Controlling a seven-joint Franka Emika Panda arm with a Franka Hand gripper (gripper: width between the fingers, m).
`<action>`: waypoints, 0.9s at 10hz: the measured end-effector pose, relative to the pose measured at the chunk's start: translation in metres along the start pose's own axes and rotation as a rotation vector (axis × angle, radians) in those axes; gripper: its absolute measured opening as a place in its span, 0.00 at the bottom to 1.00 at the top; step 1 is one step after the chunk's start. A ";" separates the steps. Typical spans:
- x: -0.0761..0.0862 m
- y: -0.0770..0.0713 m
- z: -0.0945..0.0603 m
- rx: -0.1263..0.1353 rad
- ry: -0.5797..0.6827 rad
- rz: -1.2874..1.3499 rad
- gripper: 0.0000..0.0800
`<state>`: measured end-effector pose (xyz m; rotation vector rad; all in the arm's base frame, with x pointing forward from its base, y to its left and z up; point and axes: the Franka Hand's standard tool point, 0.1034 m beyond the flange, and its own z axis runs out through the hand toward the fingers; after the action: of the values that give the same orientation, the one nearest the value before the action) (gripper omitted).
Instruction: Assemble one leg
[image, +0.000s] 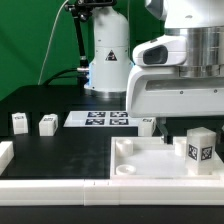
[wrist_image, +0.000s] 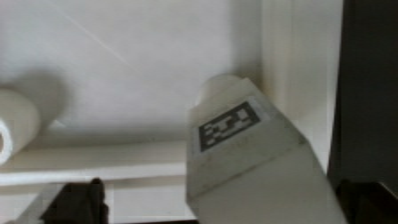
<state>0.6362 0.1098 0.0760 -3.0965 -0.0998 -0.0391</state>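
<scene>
A white leg (image: 200, 148) with a black-and-white tag stands upright on the large white tabletop (image: 130, 165), at the exterior view's right. My gripper (image: 160, 130) hangs low over the tabletop just behind it. In the wrist view the same tagged leg (wrist_image: 240, 140) lies between my two dark fingers (wrist_image: 71, 203). It is close to one finger and a clear gap separates it from the other. The gripper (wrist_image: 214, 208) is open and grips nothing. Two more legs (image: 19, 122) (image: 47, 124) stand on the black table at the exterior view's left.
The marker board (image: 100, 118) lies flat behind the tabletop. A white raised rail (image: 60, 185) runs along the front edge. A rounded white part (wrist_image: 11, 125) of the tabletop shows beside the leg in the wrist view. The robot's white base (image: 108, 60) stands at the back.
</scene>
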 end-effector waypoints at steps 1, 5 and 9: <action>0.000 0.000 0.000 -0.002 0.000 -0.032 0.81; 0.000 0.001 0.000 -0.008 0.001 -0.105 0.36; 0.000 0.000 0.000 -0.005 0.001 0.171 0.36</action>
<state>0.6364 0.1094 0.0758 -3.0968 0.1659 -0.0357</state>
